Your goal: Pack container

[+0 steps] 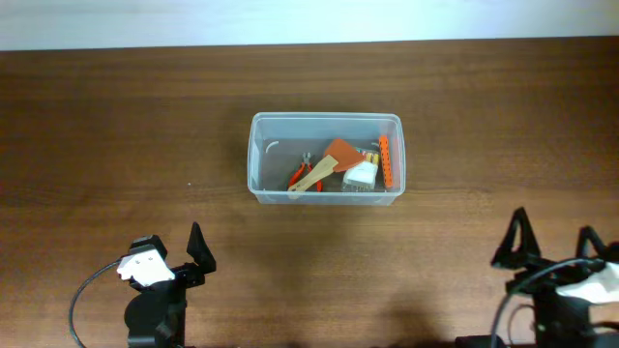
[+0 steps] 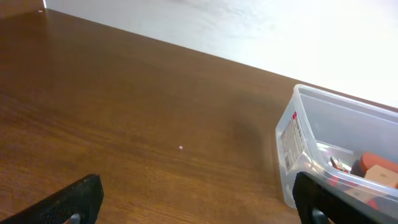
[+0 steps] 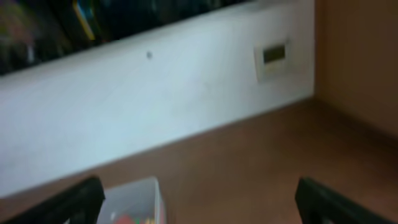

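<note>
The dark brown wooden table carries the clear container, standing upright near its middle.

Your container: a clear, colourless rectangular tub with rounded corners and a rim. It stands upright and lidless at the centre of the overhead view, long side running left to right. The left wrist view shows a printed label on one wall. Orange, wooden and white items lie inside.

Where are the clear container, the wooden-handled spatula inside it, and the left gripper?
container point(image 1: 325, 117), overhead view, on its far rim.
wooden-handled spatula point(image 1: 315, 177), overhead view, on the middle of the handle.
left gripper point(image 2: 196, 202), left wrist view, midway between its open fingertips.
</note>
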{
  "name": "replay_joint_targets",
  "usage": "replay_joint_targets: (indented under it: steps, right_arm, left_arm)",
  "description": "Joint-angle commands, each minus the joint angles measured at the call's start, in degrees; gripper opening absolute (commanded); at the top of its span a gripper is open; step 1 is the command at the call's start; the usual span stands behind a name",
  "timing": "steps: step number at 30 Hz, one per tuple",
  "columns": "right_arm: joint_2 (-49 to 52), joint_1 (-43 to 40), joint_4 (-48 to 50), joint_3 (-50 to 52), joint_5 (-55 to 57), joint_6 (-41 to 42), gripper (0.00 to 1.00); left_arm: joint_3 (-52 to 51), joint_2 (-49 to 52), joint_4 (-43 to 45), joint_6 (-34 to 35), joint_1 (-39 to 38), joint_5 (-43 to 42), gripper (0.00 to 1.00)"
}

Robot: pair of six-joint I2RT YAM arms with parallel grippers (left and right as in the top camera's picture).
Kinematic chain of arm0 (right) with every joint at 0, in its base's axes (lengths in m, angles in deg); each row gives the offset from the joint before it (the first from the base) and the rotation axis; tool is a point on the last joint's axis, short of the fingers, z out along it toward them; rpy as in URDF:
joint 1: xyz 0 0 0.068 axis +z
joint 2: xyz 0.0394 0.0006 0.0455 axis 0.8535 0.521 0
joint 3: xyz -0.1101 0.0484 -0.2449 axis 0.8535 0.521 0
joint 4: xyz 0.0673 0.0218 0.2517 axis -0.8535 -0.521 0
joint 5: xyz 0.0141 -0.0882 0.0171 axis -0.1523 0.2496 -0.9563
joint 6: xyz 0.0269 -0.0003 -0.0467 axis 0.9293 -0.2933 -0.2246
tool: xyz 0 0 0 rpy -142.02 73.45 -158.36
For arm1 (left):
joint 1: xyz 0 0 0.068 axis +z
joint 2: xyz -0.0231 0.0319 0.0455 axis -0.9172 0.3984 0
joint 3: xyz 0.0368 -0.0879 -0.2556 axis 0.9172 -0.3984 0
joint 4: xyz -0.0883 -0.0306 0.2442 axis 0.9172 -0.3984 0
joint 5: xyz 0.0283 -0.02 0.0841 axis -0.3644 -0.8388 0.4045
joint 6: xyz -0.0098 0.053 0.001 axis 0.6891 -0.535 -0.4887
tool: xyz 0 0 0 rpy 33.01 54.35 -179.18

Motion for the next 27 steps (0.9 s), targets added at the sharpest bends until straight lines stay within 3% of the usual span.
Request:
replay_joint_targets:
  steps: [1, 10, 27]
  right_arm:
    - [-3.7, -0.2, 7.1, 8.9, -0.7, -1.2, 0.99]
    - [-12.1, -0.2, 25.9, 28.8, -6.0, -1.2, 0.99]
    - [-13.8, -0.2, 29.9, 38.3, -7.4, -1.2, 0.99]
  left_arm:
    - [-0.4, -0.6, 0.3, -0.5, -0.3, -0.2, 0.99]
    - [-0.4, -0.6, 0.3, -0.5, -0.3, -0.2, 0.99]
    - [-0.4, -0.6, 0.3, -0.5, -0.3, -0.2, 0.99]
